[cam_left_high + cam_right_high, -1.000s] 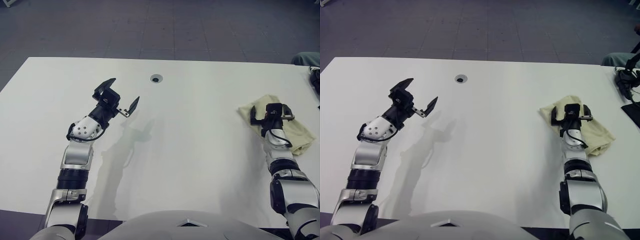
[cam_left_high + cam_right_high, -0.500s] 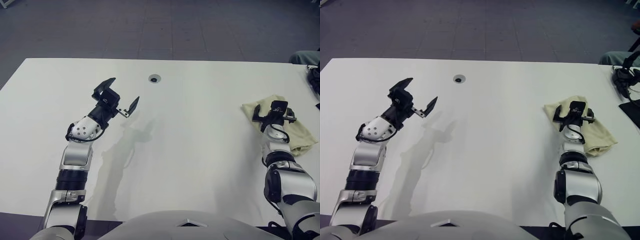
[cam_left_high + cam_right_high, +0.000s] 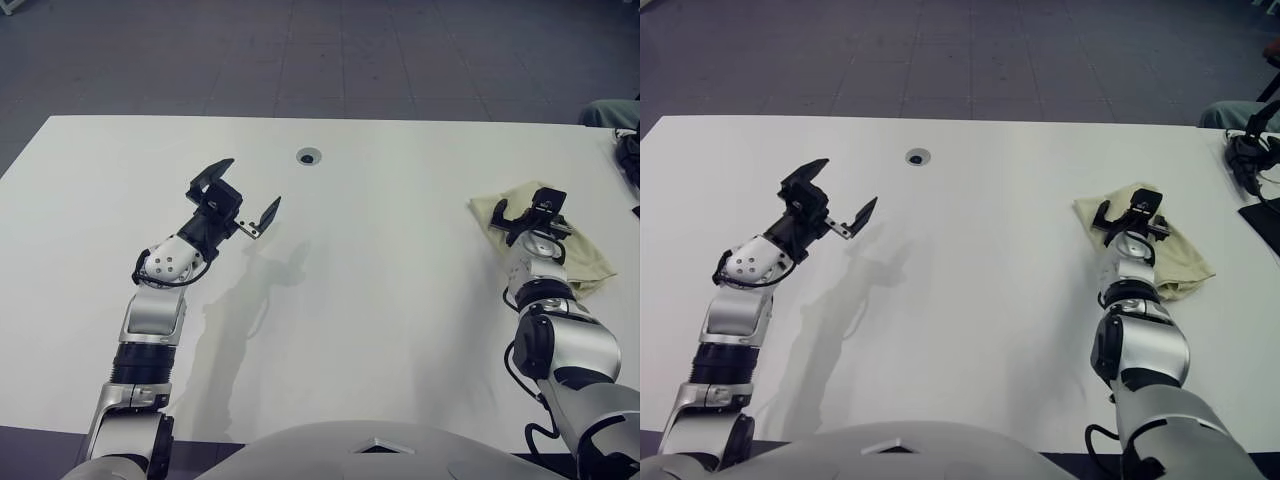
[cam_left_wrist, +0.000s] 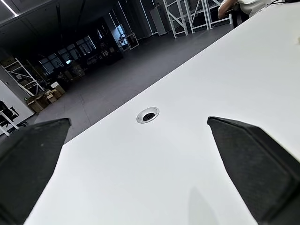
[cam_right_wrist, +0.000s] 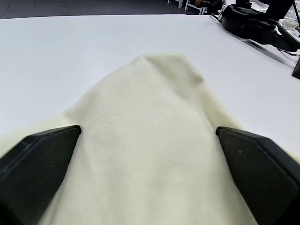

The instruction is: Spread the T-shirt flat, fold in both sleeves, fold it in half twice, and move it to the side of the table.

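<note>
The T-shirt (image 3: 588, 264), bunched beneath the released right gripper (image 3: 526, 207), looks soft and light; probably pinch an edge. The left gripper (image 3: 242, 190) is likewise released.

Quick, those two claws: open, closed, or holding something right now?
Left gripper: open, holding nothing, above the table.
Right gripper: open, over the T-shirt, not clamped on it.

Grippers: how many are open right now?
2. The left gripper is open above the table, on its left half. The right gripper is open over the cream T-shirt near the table's right edge.
</note>
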### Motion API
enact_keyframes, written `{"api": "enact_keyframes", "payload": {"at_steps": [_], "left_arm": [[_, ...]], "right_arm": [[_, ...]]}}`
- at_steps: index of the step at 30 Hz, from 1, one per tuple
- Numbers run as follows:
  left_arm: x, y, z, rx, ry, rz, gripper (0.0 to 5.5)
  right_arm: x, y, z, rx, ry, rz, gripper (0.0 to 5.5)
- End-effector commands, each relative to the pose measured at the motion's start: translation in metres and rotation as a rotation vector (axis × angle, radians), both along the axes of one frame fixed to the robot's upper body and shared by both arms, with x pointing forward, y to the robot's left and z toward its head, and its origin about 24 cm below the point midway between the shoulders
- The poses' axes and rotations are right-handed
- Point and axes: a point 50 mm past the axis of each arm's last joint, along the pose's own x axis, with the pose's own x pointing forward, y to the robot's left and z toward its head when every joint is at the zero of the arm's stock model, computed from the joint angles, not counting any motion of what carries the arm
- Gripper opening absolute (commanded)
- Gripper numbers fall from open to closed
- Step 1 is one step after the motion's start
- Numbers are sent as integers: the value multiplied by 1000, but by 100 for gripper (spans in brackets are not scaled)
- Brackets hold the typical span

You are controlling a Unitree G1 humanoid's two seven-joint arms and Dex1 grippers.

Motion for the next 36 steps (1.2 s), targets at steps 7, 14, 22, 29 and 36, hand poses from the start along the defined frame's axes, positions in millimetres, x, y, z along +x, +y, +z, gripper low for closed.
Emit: {"api": "enact_keyframes", "payload": {"at_steps": [7,14,22,29,36], "left_arm": [[-5,-10,10,-34,-46,-26,540],[-13,-15,17,-69,-84,-17,540],[-22,-14,21,-76,-93,7,540],[-25,-14,21,-74,-91,10,540],[-23,-14,24,-76,-98,12,540]], "right_arm": [[18,-2,49,-103,-213,63,537],[-27,-27,61,-408,-257,206,537],[-110,-61,30,-764,53,316,537],[-127,-63,8,-882,266,474,537],[-125,-33,-1,-923,296,689,537]]}}
